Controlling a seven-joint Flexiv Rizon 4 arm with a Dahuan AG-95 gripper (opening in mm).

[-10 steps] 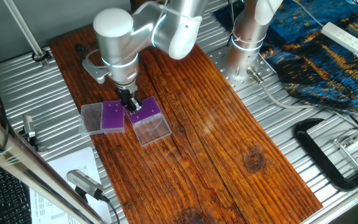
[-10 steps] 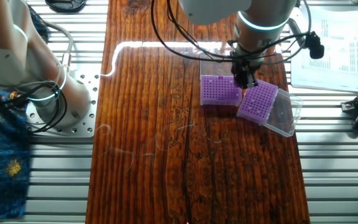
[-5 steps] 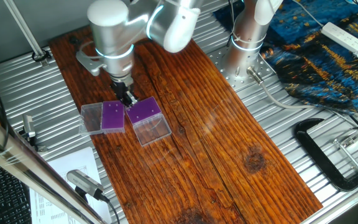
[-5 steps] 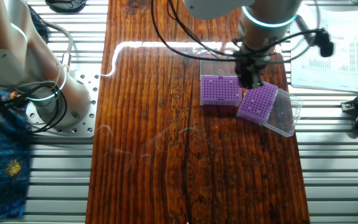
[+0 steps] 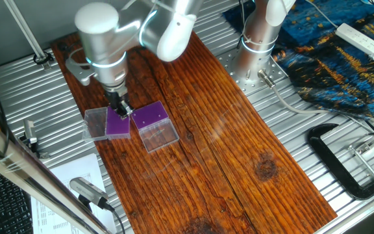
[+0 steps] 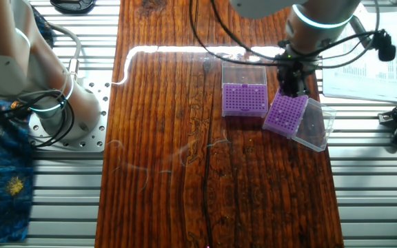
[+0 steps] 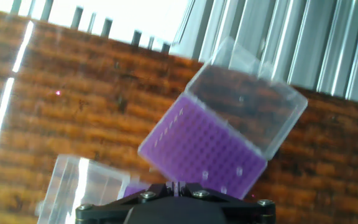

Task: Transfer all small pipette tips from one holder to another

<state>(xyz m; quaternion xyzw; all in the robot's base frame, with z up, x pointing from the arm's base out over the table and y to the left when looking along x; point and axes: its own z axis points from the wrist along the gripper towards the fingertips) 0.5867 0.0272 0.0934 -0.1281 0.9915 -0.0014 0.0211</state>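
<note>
The darker, narrower purple rack (image 5: 117, 122) lies at the board's left with its small clear lid (image 5: 95, 123) open beside it. It also shows in the other fixed view (image 6: 285, 114) and fills the hand view (image 7: 197, 146). Pale small pipette tips (image 7: 240, 171) dot its near part. The lighter, wider rack (image 5: 151, 115) on its boxy base stands just right of it, also in the other fixed view (image 6: 245, 100). My gripper (image 5: 122, 108) hangs over the darker rack's far part. Its fingers (image 7: 178, 184) are pressed together with a thin pale tip between them.
The wider rack's large clear lid (image 5: 160, 136) lies open toward the board's front. The board's left edge (image 5: 102, 156) and ribbed metal table run close by. Papers (image 6: 364, 48) and a black clamp (image 5: 343, 162) lie off the board.
My gripper has moved sideways from between the two racks to over the darker, narrower rack, staying shut. Neither rack has moved.
</note>
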